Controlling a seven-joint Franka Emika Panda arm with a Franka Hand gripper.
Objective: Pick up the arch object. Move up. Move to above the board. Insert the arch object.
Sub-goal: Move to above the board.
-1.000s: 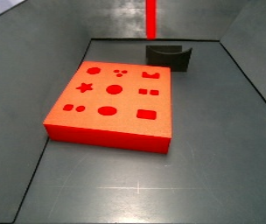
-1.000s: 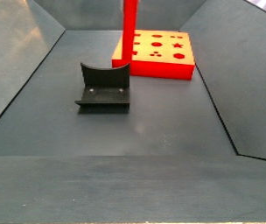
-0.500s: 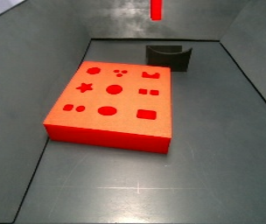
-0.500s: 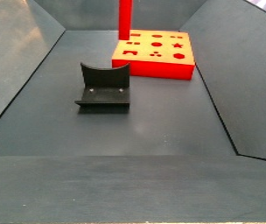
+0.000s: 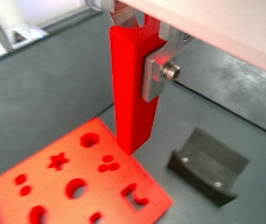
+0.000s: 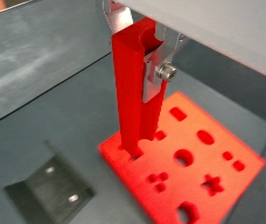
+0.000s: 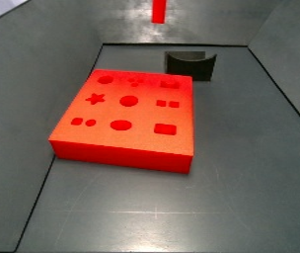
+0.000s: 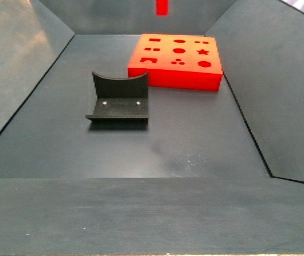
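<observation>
my end effector (image 5: 133, 39) is clamped on the arch object (image 5: 132, 96), which hangs upright, long axis vertical, high off the counter (image 8: 168, 150). the board (image 5: 80, 186) lies below, the bar's lower end over its edge.

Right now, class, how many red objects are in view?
2. The tall, slender bright red bar is clamped upright in the tool, high above the floor; the flat red-orange square board with shaped cutouts lies on the floor.
</observation>
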